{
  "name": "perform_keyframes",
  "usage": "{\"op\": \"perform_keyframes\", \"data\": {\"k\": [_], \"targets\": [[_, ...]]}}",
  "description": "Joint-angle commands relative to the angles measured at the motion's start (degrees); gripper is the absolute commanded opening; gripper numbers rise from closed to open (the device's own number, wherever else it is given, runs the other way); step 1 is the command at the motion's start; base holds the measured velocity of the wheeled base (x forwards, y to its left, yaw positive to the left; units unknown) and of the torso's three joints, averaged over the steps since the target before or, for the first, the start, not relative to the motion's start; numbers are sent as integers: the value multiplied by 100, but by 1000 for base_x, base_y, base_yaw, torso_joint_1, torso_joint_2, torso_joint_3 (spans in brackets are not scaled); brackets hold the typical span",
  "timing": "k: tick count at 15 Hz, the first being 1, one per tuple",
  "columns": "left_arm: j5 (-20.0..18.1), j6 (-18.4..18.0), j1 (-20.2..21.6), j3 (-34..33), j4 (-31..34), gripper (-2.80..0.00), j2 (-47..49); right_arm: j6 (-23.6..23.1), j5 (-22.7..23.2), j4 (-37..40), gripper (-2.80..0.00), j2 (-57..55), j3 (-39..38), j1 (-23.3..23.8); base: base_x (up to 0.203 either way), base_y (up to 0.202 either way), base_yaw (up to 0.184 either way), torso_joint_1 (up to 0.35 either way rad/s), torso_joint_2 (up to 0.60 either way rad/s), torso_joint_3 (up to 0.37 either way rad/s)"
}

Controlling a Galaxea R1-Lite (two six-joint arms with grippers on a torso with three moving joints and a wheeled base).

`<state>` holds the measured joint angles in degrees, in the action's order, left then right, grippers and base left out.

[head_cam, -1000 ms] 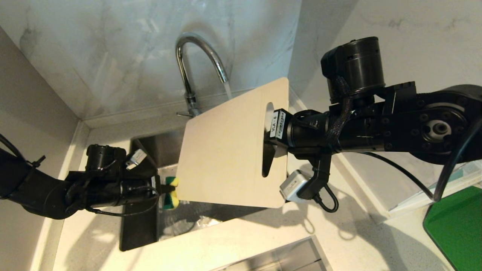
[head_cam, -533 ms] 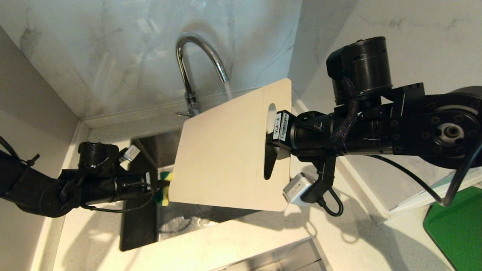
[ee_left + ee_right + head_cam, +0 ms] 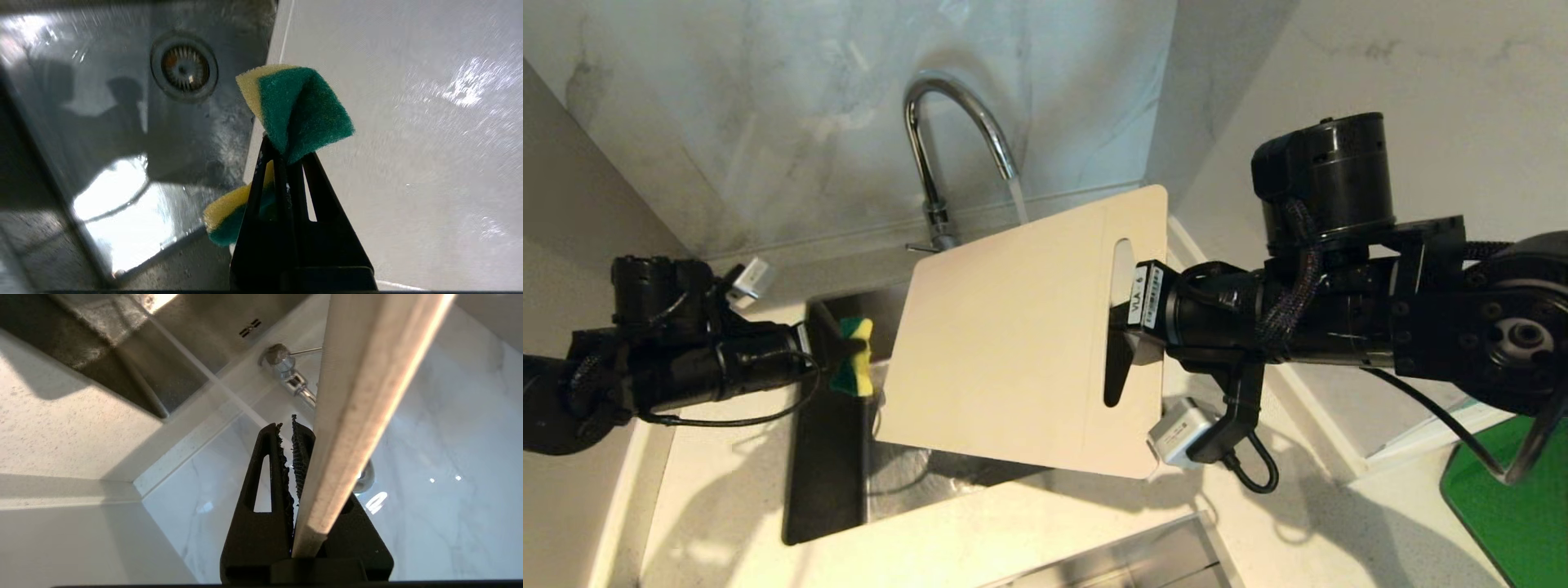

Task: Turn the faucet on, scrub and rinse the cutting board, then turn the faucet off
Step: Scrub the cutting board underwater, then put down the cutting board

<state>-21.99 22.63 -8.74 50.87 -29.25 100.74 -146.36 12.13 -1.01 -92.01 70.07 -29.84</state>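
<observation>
Water runs from the chrome faucet (image 3: 947,122) down behind the cream cutting board (image 3: 1005,343). My right gripper (image 3: 1123,327) is shut on the board at its handle cutout and holds it tilted over the sink. In the right wrist view the board's edge (image 3: 359,396) runs past the right gripper (image 3: 291,428), with the faucet's lever (image 3: 304,351) behind. My left gripper (image 3: 837,359) is shut on a yellow-and-green sponge (image 3: 852,357), just left of the board and apart from it. The left wrist view shows the sponge (image 3: 298,110) folded in the left gripper (image 3: 282,151) before the board's face (image 3: 408,143).
The steel sink (image 3: 833,457) lies under the board, its drain (image 3: 184,67) in the left wrist view. A dark green board (image 3: 1511,498) lies on the counter at the near right. A metal container (image 3: 1143,555) sits at the near edge. Marble walls close the corner behind.
My left gripper has drawn the sponge up and to the left, off the board's lower left corner. The right arm has shifted the board slightly right and down.
</observation>
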Motion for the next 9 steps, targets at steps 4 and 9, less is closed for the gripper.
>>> {"op": "perform_keyframes", "data": {"k": [4,9], "targets": [[-51,14,129,135,66,-280,-535,-77,9,-57,-280,247,-306,64,0,0,0,0,0,0],[-77,48,470,479,367,-280,-564,-62,18,-57,-280,800,-653,136,0,0,0,0,0,0]]}}
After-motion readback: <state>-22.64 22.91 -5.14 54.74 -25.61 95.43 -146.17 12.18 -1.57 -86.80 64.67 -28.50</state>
